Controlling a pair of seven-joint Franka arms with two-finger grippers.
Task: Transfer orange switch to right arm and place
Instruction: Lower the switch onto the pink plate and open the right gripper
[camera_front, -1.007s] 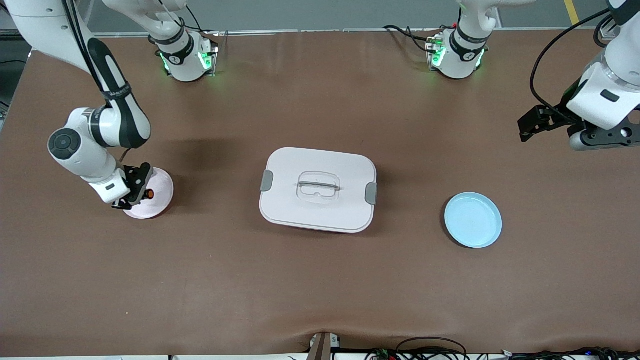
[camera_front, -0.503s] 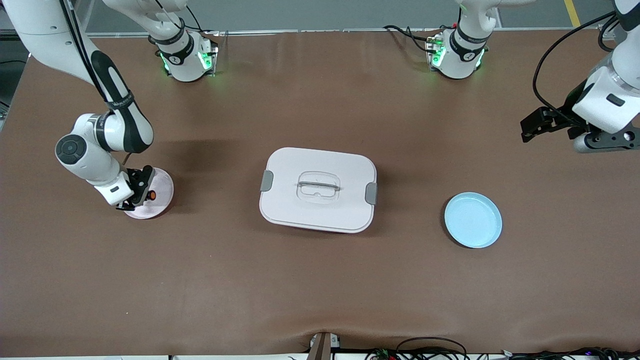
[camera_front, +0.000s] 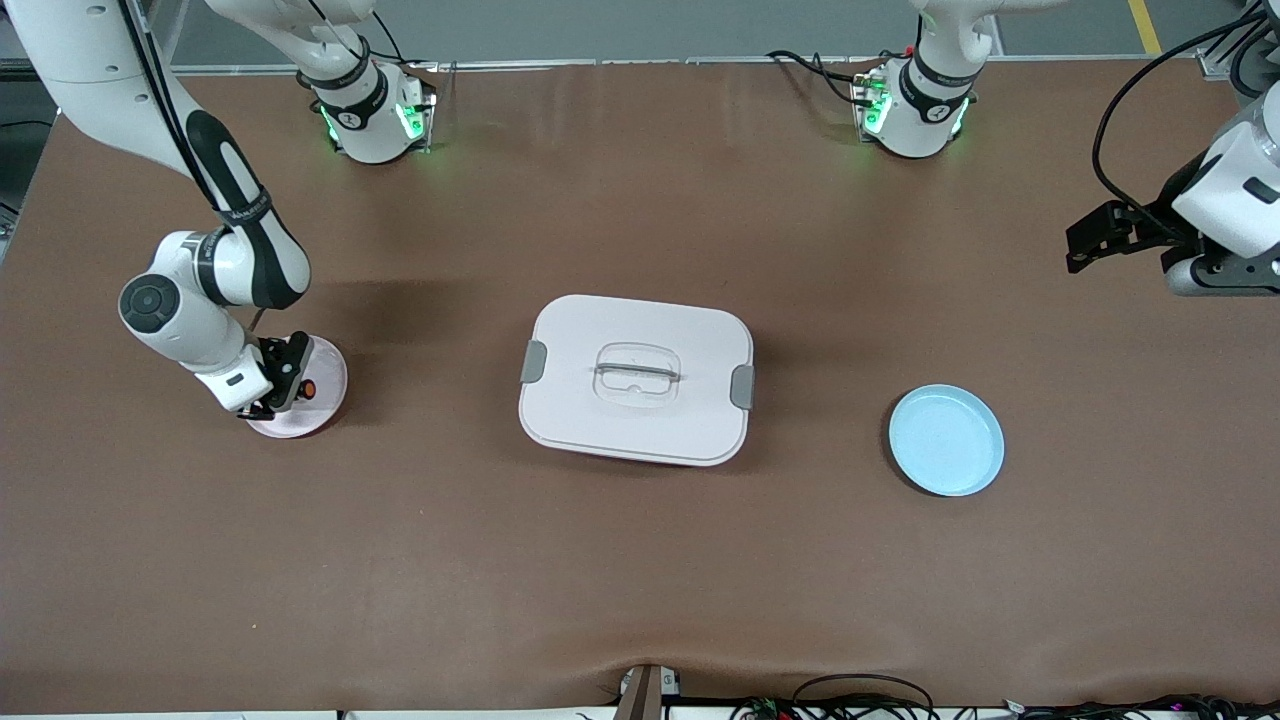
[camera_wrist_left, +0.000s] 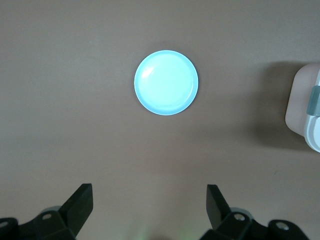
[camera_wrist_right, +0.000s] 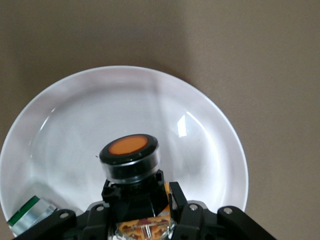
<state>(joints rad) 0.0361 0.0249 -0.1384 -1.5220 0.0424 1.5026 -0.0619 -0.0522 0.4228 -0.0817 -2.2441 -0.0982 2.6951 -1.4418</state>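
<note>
The right tool (camera_front: 283, 377) is clamped on the orange switch (camera_wrist_right: 131, 162), holding it low over the pink plate (camera_front: 325, 385) at the right arm's end of the worktop. From where I stand the switch looks tiny, light and rigid: a blocky black body under a round orange cap with a glossy collar. The flat sides of the body, where the fingers (camera_wrist_right: 182, 207) pinch now, seem the sure hold; the smooth cap would likely slip. The left tool (camera_wrist_left: 150, 205) hangs with its jaws spread wide and empty, waiting above the worktop near the blue plate (camera_front: 946, 440).
</note>
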